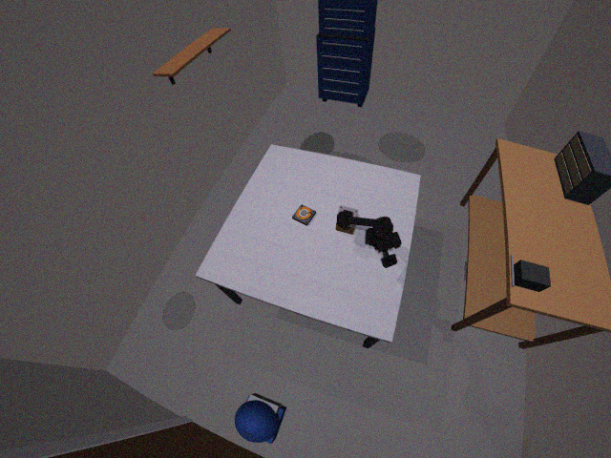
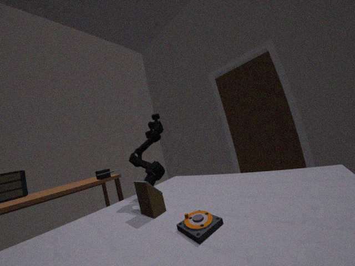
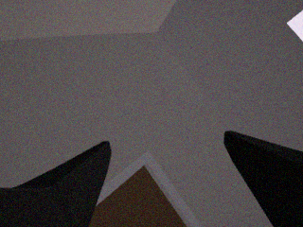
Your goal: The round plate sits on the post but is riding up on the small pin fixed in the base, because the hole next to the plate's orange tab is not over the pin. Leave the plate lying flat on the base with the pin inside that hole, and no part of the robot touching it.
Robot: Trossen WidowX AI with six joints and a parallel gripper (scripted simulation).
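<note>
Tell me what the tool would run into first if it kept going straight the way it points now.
Nothing nearby, as far as the wrist view shows. The open tool points away from the table at a bare grey wall, with the brown door just below that line. Depth is unclear; probably the wall first.

An orange ring of a plate [image 2: 198, 219] sits on a dark square base [image 2: 200, 229] on the pale bench [image 2: 258, 214], the grey round post [image 2: 197, 218] poking up through its middle. Its small orange tab [image 2: 186, 215] stands up at the rim on the far-left side in the exterior view, and the dark holes dotted round the ring are too small to tell which one is near the pin. From the top view the base [image 1: 304, 215] lies near mid-bench, turned slightly askew to the bench edges.
</note>
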